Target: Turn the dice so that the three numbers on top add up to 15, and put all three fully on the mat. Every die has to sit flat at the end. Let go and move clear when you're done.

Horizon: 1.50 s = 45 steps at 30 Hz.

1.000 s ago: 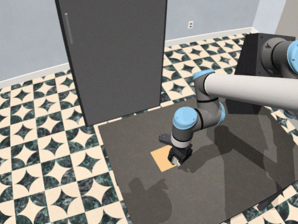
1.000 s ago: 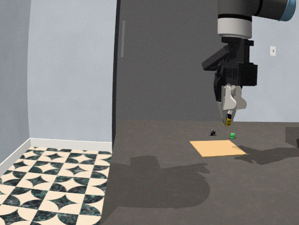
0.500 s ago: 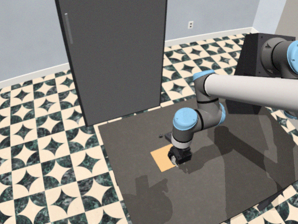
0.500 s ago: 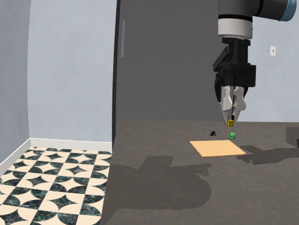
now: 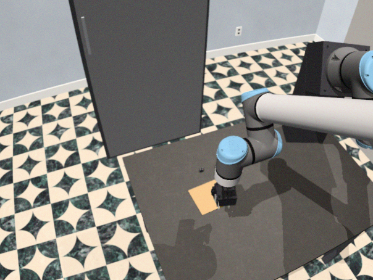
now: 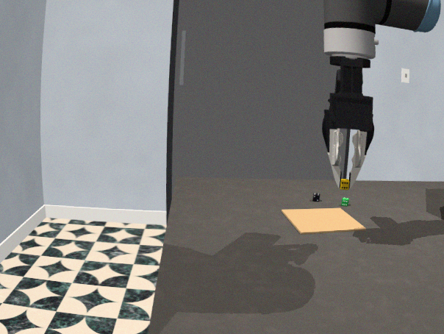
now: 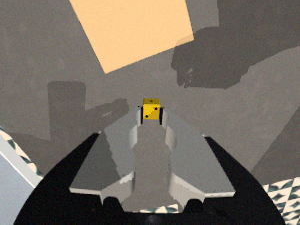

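Observation:
My gripper (image 6: pixel 345 184) is shut on a yellow die (image 6: pixel 345 183) and holds it in the air, well above the table. The yellow die also shows between my fingertips in the wrist view (image 7: pixel 151 110). The orange mat (image 6: pixel 323 219) lies flat on the dark table and also shows in the top view (image 5: pixel 204 197) and in the wrist view (image 7: pixel 132 30). A green die (image 6: pixel 345 201) sits on the table just beyond the mat's far edge. A black die (image 6: pixel 316 196) sits on the table farther back and also shows in the top view (image 5: pixel 201 169). My gripper (image 5: pixel 224 197) hangs near the mat's right edge.
A tall dark grey cabinet (image 5: pixel 142 71) stands behind the table. The arm's dark base block (image 5: pixel 327 68) is at the back right. The table's left edge (image 5: pixel 139 213) drops to a patterned tile floor.

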### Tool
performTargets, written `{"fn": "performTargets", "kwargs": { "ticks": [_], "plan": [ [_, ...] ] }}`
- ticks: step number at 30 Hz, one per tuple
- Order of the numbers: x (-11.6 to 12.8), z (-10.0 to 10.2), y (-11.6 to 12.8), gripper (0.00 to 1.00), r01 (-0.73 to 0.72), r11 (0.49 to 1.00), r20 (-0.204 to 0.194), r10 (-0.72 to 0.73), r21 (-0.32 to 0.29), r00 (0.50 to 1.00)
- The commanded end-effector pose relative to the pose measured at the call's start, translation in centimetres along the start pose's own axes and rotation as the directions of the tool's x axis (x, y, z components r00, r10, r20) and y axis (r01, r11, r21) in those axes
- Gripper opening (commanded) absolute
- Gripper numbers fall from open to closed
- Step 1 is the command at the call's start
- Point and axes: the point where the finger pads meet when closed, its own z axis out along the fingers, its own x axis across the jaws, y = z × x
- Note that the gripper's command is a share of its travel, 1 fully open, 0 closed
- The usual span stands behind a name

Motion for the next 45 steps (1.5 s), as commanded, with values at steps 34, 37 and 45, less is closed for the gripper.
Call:
{"fn": "performTargets", "kwargs": {
  "ticks": [34, 37, 45],
  "plan": [
    [1.0, 0.3, 2.1, 0.00, -0.787, 0.616, 0.013, 0.787, -0.013, 0.616],
    [1.1, 0.3, 2.2, 0.00, -0.809, 0.587, 0.012, 0.809, -0.013, 0.587],
    [1.1, 0.3, 2.3, 0.00, -0.831, 0.556, 0.012, 0.831, -0.013, 0.556]
  ]
}}
